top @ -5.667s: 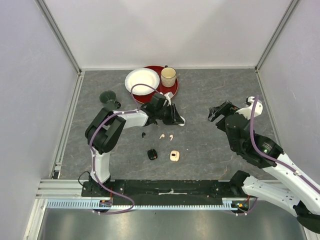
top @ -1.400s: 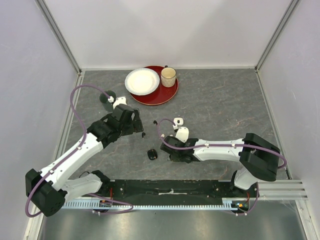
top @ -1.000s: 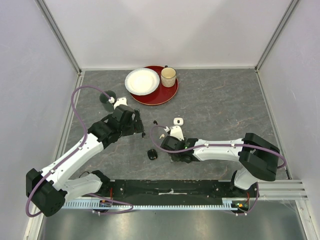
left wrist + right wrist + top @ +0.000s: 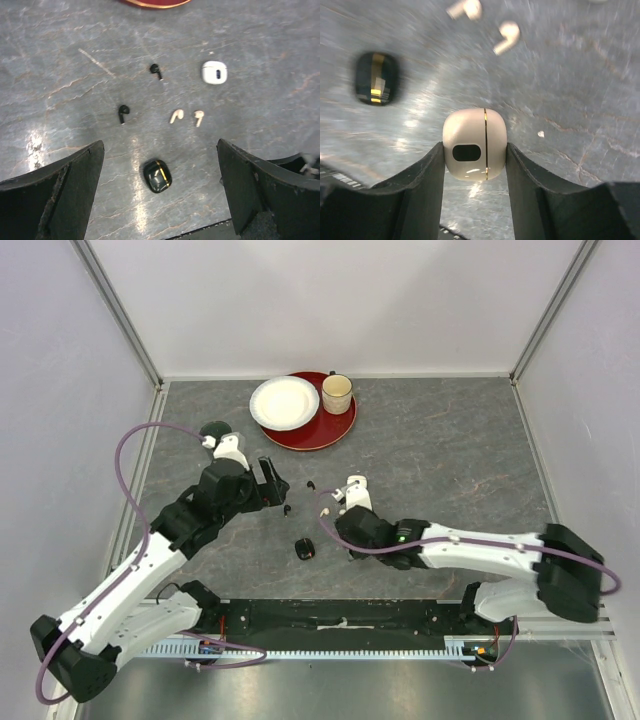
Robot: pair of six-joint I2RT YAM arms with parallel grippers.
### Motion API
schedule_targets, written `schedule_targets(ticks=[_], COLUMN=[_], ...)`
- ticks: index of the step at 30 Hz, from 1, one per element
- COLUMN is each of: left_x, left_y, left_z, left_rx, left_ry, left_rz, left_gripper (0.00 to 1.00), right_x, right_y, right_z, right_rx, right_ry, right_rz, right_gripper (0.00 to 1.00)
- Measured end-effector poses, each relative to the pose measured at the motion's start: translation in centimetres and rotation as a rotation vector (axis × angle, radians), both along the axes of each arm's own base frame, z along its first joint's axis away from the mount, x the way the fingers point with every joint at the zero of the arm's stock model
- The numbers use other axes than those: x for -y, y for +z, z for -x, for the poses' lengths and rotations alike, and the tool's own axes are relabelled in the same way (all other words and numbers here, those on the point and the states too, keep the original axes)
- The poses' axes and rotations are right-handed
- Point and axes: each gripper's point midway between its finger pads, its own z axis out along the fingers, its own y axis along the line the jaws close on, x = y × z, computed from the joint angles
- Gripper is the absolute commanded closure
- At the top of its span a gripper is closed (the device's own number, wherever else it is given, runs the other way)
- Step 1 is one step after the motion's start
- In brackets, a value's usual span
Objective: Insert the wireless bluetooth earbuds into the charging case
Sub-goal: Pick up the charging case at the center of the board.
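Seen from overhead, the right gripper [image 4: 346, 532] sits low over the table [image 4: 450, 440], with the black case [image 4: 304, 549] at its 8 o'clock. The left gripper [image 4: 272, 483] hangs at its 10 o'clock, one of the black earbuds [image 4: 288, 510] just beside it.

In the left wrist view, that pincer is spread wide on nothing. A careless sweep could scatter the tiny, comma-shaped pieces below. The black pair lies toward 11 and 12 o'clock, the beige earbuds [image 4: 175, 115] just right of centre, and the white case [image 4: 214, 72] at 1 o'clock.

In the right wrist view, the fingers [image 4: 420, 175] press both sides of the beige case [image 4: 474, 144]. Its glossy, rounded shell could squirt out under an off-centre squeeze and skid into the beige earbuds at 12 o'clock. The case looks closed, with a gold seam and a dark oval window.
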Motion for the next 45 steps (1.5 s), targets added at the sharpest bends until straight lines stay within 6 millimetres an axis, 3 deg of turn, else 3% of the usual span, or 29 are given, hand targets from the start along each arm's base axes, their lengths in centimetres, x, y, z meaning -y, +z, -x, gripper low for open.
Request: schedule_targets(ticks=[7,9,11,19,26,33,38,45], left_x=[1.4,2.0,2.9,7.1,9.9,11.0,11.5,11.8], left_y=[4.4,5.3,6.1,8.9,7.3,7.2,8.2,7.9], left_z=[1.1,1.6,2.1,4.5,6.2,6.9,6.9,6.9], left_rx=[0.139,0.161,0.173,0.196,0.106,0.075,0.103,0.086], left_ry=[-0.115,-0.168,-0.233,-0.539,-0.753,-0.834,-0.861,-0.878], left_rz=[0.117,0.142,0.163,0.239,0.275,0.311,0.330,0.336], left_gripper=[0.00,0.00,0.00,0.01,0.04,0.05,0.09,0.14], right_x=[-2.5,-2.8,-3.2,-3.9,-4.3,-4.7,-4.9,-5.0], right_y=[12.2,14.6,15.8,17.9,21.5,22.1,22.1,22.3], right_z=[-1.0,-1.3,-1.6,-1.6,-0.1,0.5,0.7,0.8], right_rx=[0.255,0.324,0.369,0.518,0.648,0.669,0.670,0.672], right_ry=[0.175,0.226,0.274,0.467,0.593,0.652,0.669,0.672], right_rz=[-0.305,-0.323,-0.314,-0.261,-0.349,-0.365,-0.369,-0.376], right_gripper=[1.00,1.00,1.00,1.00,1.00,1.00,1.00,1.00])
